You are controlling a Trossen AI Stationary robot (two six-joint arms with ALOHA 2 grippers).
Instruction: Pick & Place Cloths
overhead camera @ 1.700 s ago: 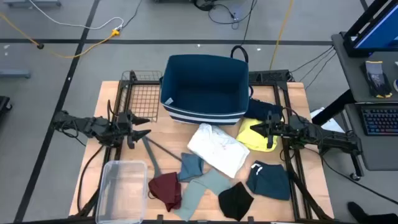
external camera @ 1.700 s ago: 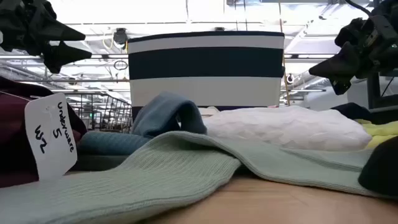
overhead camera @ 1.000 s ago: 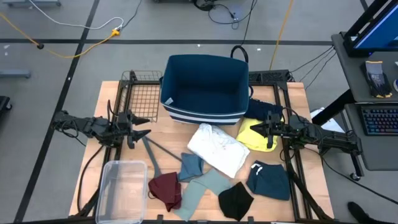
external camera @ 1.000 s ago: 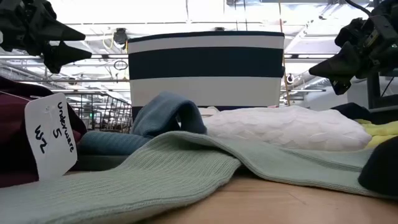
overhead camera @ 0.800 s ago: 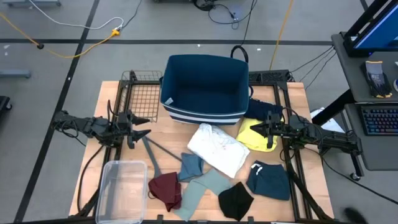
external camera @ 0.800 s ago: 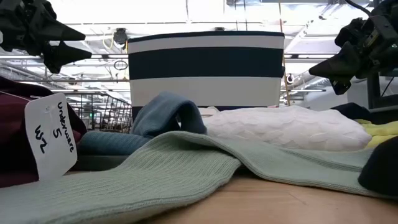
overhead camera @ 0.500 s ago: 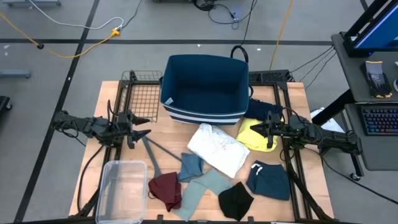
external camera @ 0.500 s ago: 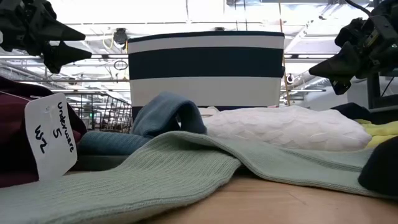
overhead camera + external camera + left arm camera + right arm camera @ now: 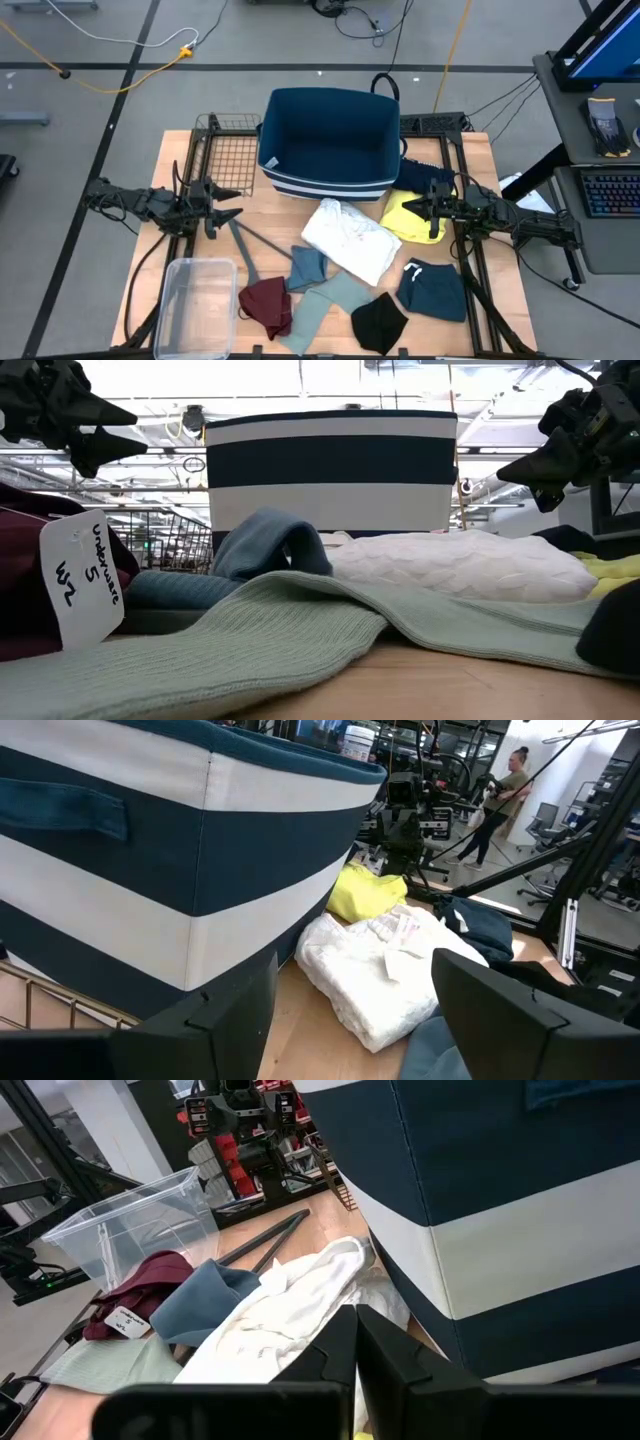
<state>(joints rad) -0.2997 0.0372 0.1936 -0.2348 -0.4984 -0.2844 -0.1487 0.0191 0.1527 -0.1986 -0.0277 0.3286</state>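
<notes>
The cloths lie loose on the wooden table in front of a navy and white striped basket [image 9: 330,140]: white [image 9: 350,240], yellow [image 9: 408,215], maroon [image 9: 266,304], blue [image 9: 307,267], grey-green [image 9: 325,300], black [image 9: 378,322], dark teal [image 9: 433,290] and navy [image 9: 420,178]. My left gripper [image 9: 232,203] hangs open above the table's left edge, level, fingers apart [image 9: 350,1010]. My right gripper [image 9: 410,207] hangs shut above the yellow cloth at the right edge, touching nothing.
A clear plastic bin [image 9: 195,305] stands at the near left. A grey folded strip lies behind the maroon and blue cloths. A wire rack [image 9: 225,155] sits at the far left. The maroon cloth carries a paper tag [image 9: 82,575]. A person [image 9: 510,780] walks far behind.
</notes>
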